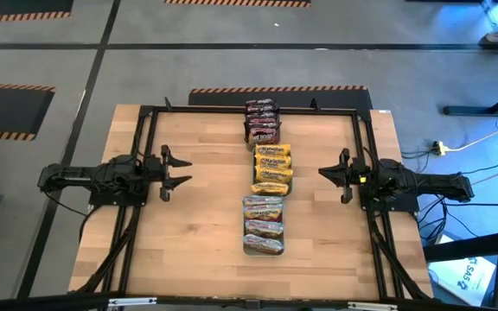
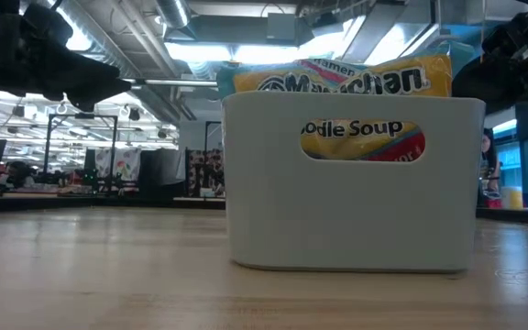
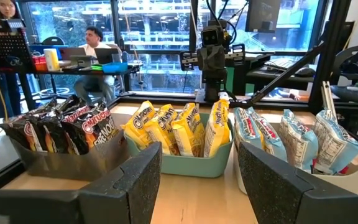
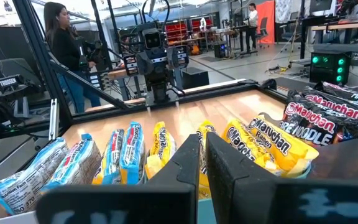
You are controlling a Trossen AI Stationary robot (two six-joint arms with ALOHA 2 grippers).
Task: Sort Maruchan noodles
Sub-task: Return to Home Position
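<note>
From above, the sort looks finished to you. No loose pack lies on the table (image 1: 197, 250), and everything stands in one row between your two claws. The left claw (image 1: 177, 171) is half open and holds nothing. The yellow packs (image 1: 271, 168) are straight ahead of it, the dark red packs (image 1: 262, 121) ahead to its left and the blue-and-white packs (image 1: 263, 226) ahead to its right. The right claw (image 1: 328, 175) faces the same row from the other side, with the reds on its right. I judge that all you have left is parking both arms.

At table height, a pale bin (image 2: 351, 202) fills your view. A pack rising above its rim reads "Maruchan", with "amen" above that, and its handle slot shows "odle Soup".

In the left wrist view the left claw's fingers (image 3: 138, 180) stand half apart and empty. Beyond them sit a dark bin (image 3: 55, 165) and a teal bin (image 3: 185, 163), both well clear of the claw, and "Maruchan" can be read on several packs.

In the right wrist view the right claw's fingers (image 4: 185, 165) are drawn almost together and grip nothing. "Maruchan" shows on the yellow packs, and "Maruchan" and "NOODLE" on the dark ones.
</note>
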